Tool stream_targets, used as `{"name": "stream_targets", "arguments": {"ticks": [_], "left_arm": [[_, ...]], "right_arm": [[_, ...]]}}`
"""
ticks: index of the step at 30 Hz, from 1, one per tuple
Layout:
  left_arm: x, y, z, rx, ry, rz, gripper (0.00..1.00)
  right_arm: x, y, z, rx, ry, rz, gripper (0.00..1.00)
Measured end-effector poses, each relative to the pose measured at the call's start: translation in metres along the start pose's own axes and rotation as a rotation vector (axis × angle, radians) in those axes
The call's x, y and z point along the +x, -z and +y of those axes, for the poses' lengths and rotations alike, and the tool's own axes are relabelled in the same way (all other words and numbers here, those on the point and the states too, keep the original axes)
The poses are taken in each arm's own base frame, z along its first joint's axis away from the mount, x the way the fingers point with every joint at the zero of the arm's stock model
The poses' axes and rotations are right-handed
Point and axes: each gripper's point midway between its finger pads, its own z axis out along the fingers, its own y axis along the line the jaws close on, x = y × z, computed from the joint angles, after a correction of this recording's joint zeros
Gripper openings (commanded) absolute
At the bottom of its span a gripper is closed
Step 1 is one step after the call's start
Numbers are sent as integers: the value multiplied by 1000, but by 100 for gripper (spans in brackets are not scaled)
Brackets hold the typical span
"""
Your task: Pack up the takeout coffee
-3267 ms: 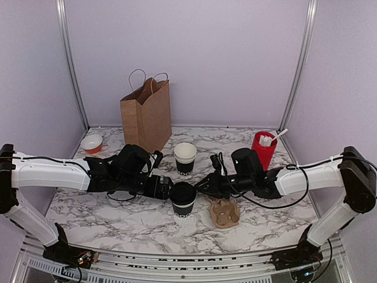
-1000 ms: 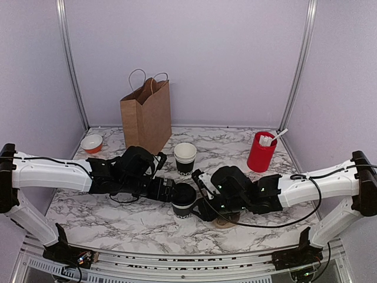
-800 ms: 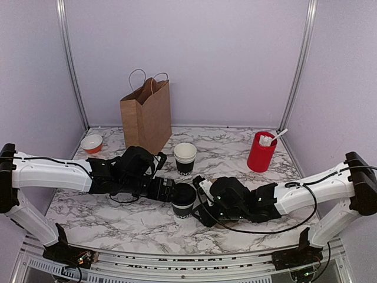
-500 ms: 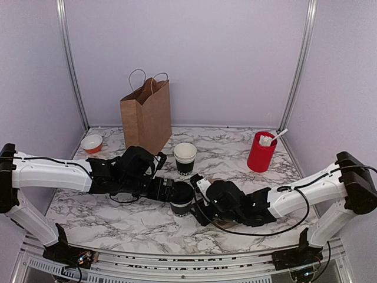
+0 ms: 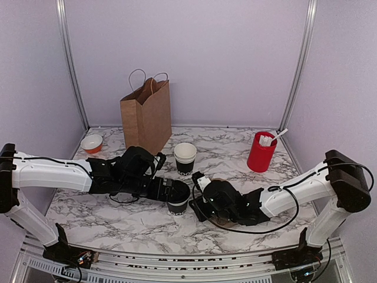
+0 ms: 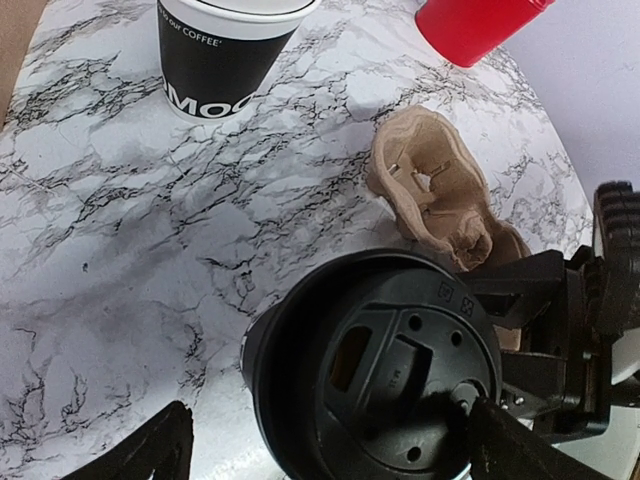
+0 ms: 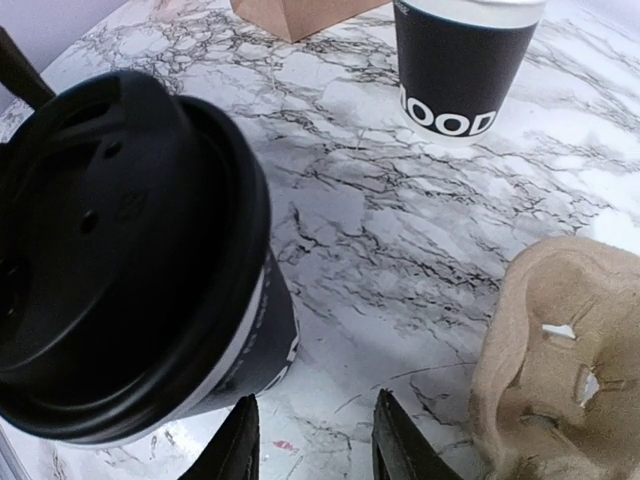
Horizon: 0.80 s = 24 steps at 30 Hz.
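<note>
The takeout coffee (image 5: 178,199), a black cup with a black lid, stands at the table's middle front and leans a little toward the left arm. My left gripper (image 5: 172,193) is open with a finger on each side of the cup (image 6: 390,390). One finger touches the lid's rim and the other stands apart from the wall. My right gripper (image 5: 195,207) is low at the table just right of the cup (image 7: 120,250). It is open a little and empty. A brown cardboard cup carrier (image 7: 560,350) lies right of it.
A stack of lidless black cups (image 5: 185,158) stands behind the coffee. A brown paper bag (image 5: 146,115) stands open at the back left, a small orange bowl (image 5: 91,143) at the far left, and a red cup with white sticks (image 5: 261,152) at the back right.
My right arm has come down and turned, over the carrier, to the cup's base. The cup has shifted slightly left and now leans. My left arm has stayed put.
</note>
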Motion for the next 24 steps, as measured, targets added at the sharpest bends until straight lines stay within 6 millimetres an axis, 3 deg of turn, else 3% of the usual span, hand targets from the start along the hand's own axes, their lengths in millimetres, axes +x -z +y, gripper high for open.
{"name": "stream_targets", "arguments": {"ticks": [4,11,19,24], "left_arm": [[0,0,1,-6,6,-3,96],[-9,8,4,-31,22,-42,97],[-23,19,8,-57,30,-102,94],[-43,34,20,-75,79,-166,89]], "right_arm": [[-8,-4,-7,1,-25,-6,38],[-25,-9,1,-34,-44,-15,37],[-12,-7,-1,-30,-34,59,38],[-15,7,1,-62,-63,77,39]]}}
